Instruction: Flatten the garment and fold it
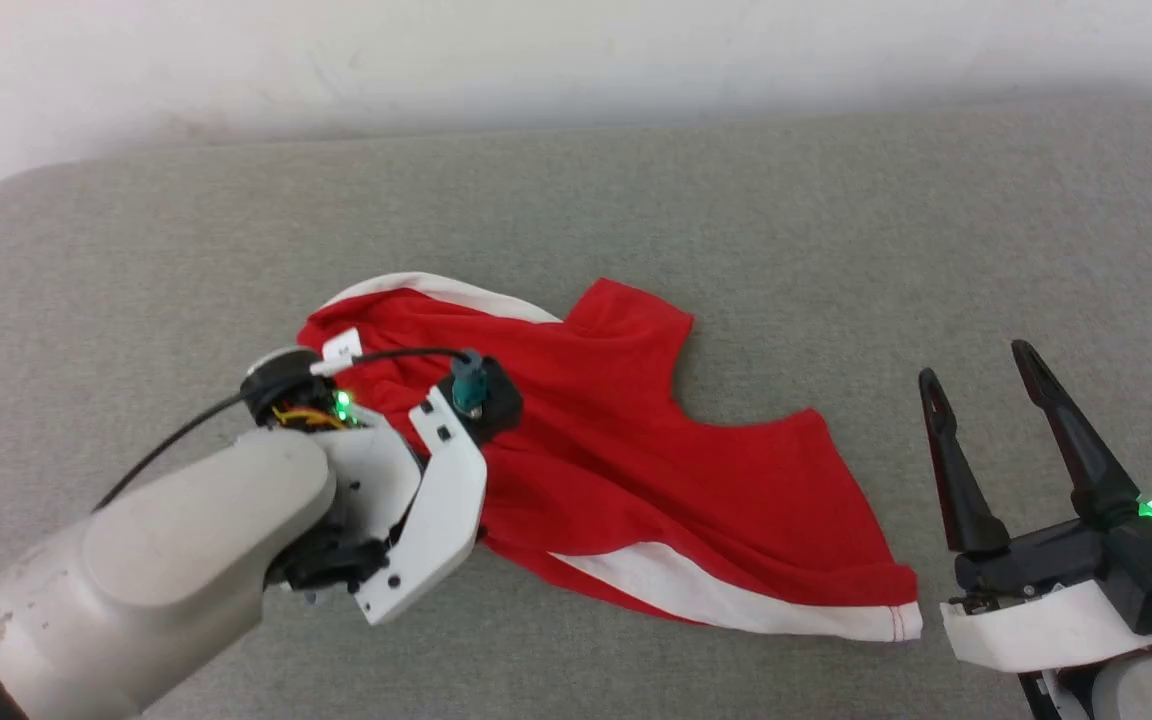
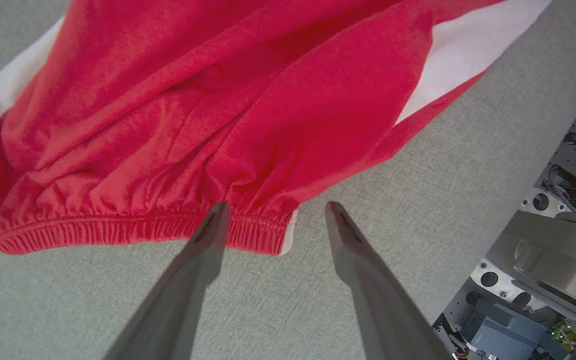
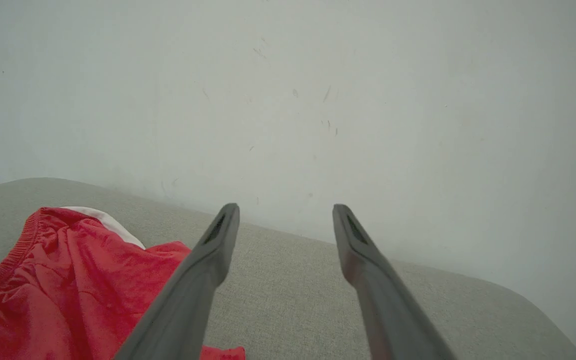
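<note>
Two pincers stand wide open and neither has hold of anything. In the head view the garment (image 1: 636,450) lies rumpled on the grey table (image 1: 836,220), its long axis running from the gathered waistband at upper left down to the white-striped hem at lower right. Your left arm (image 1: 236,520) reaches in over the waistband end, wrist bent down toward the cloth, so it is the nearer one for that end. The right pincer (image 1: 974,362) sits near the hem corner but apart from it, fingers pointing away from you. In the left wrist view the left pincer (image 2: 275,210) straddles the end of the waistband (image 2: 118,232): one fingertip overlaps the elastic, the other is over bare table just beside it; contact I cannot confirm. In the right wrist view the right pincer (image 3: 285,207) aims at the wall (image 3: 318,100), with the garment off to its lower left.
</note>
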Robot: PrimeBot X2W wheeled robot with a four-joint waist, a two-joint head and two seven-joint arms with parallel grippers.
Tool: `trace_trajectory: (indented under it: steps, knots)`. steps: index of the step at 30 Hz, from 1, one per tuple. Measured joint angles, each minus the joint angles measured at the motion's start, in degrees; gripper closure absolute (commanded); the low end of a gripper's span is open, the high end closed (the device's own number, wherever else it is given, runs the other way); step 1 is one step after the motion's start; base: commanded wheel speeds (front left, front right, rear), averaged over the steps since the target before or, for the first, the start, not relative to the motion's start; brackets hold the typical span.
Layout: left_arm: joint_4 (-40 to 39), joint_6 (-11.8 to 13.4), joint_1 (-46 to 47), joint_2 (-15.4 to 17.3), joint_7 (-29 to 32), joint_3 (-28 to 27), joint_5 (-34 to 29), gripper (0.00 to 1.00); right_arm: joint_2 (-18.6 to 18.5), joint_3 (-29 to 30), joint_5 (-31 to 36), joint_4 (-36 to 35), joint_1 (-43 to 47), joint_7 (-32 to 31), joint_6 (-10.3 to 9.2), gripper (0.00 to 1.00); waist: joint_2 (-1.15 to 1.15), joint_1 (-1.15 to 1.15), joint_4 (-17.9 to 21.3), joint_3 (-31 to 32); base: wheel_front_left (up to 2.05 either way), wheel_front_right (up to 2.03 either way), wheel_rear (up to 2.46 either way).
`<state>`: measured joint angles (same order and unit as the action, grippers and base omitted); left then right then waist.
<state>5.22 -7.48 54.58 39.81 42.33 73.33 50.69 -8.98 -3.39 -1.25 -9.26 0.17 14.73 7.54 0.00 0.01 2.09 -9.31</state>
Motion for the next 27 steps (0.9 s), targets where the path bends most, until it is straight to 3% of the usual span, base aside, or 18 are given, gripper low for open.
trace_trajectory:
  steps: [9, 10, 11, 16, 20, 22, 27]
  knots:
    - [0.8, 0.0, -5.7, -0.6, 4.9, 0.0, -3.5, 0.0, 0.0, -0.7, -0.2, 0.2, -1.8, 0.0, 0.0, 0.0, 0.0, 0.0, 2.7, -2.7, 0.0, 0.0, 0.0]
    - [0.8, 0.0, -6.2, -0.6, 5.1, 0.0, -3.9, 0.44, 0.1, -0.7, -0.2, 0.3, -1.9, 0.0, 0.0, 0.0, 0.0, 0.0, 2.9, -2.9, 0.0, 0.0, 0.0]
    - [0.9, 0.0, -6.4, -0.5, 4.9, -0.1, -4.1, 0.99, 0.1, -0.7, -0.2, 0.4, -2.0, 0.0, 0.0, 0.0, 0.0, 0.0, 3.1, -3.0, 0.0, 0.0, 0.0]
    - [0.5, 0.0, -7.0, 0.6, 2.5, -0.2, -5.4, 1.0, -2.4, -2.0, -0.2, 1.1, -2.6, 0.0, 0.0, 0.0, 0.0, 0.0, 3.0, -2.4, 0.0, 0.0, 0.0]
    - [-0.3, 0.0, -8.8, 2.7, -1.2, 0.0, -7.1, 1.0, -9.6, -6.3, -2.3, 3.9, -4.7, -0.5, 0.0, 0.0, 0.0, -0.01, 2.4, -1.1, 0.0, 0.0, 0.0]
    - [-0.7, 0.0, -9.5, 3.8, -3.1, 0.0, -7.5, 1.0, -14.8, -10.0, -6.8, 5.1, -5.5, -5.1, 0.0, 0.0, 0.0, -0.01, 2.0, -0.5, 0.0, 0.0, 0.0]
    - [-0.9, 0.0, -11.3, 4.7, -6.8, 0.0, -8.5, 1.0, -30.7, -22.5, -22.4, 1.4, -9.8, -26.0, 0.0, 0.0, 0.0, -0.01, 0.9, 0.5, 0.0, 0.0, 0.0]
